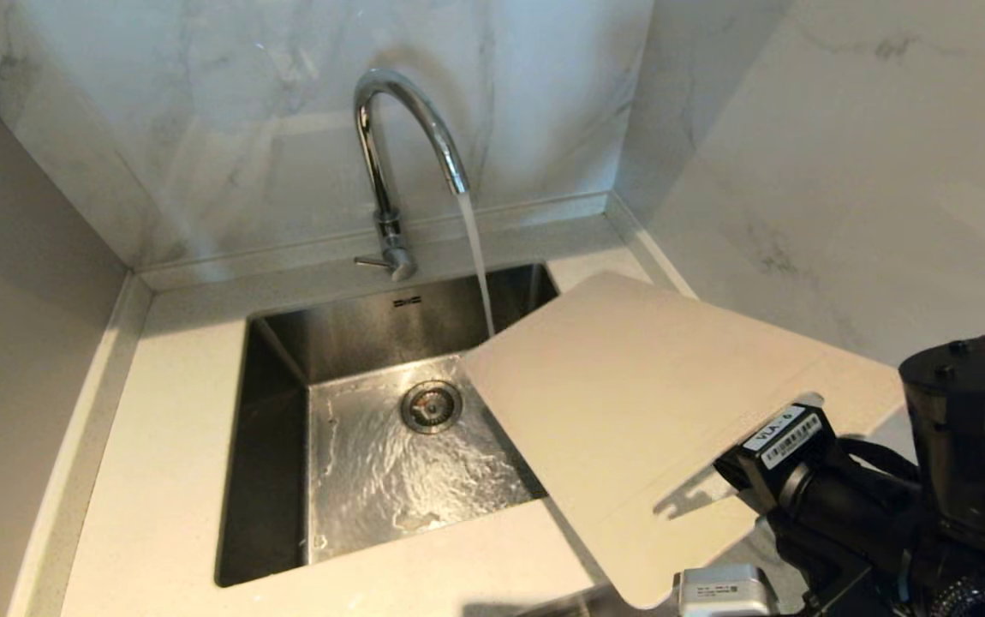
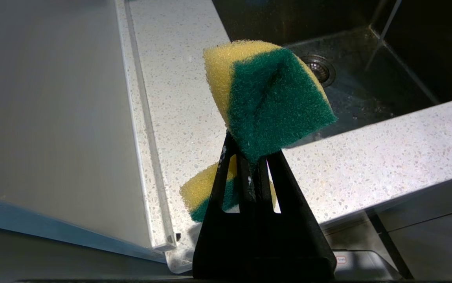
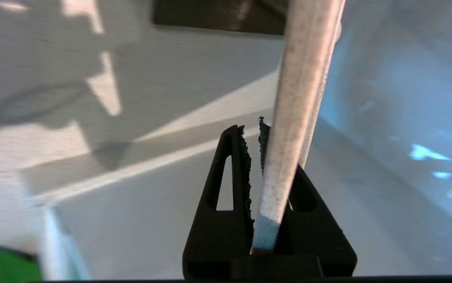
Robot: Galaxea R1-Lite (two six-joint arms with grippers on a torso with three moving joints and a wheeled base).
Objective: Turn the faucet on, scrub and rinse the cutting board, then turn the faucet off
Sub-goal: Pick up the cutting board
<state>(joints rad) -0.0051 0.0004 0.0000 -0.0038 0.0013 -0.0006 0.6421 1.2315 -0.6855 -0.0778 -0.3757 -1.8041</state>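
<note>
Marble corner sink, faucet (image 1: 390, 171) already running
Right end effector (image 3: 254, 135) pinches cutting board (image 1: 629, 411) over counter (image 1: 158, 480); left end effector (image 2: 249, 157) clamps sponge (image 2: 269, 98) – I'd tilt board under stream first

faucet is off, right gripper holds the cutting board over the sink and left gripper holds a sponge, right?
Not quite: the faucet is on. The head view shows water streaming from its spout into the sink. The rest stands: the right gripper holds the cutting board and the left gripper holds the sponge.
</note>
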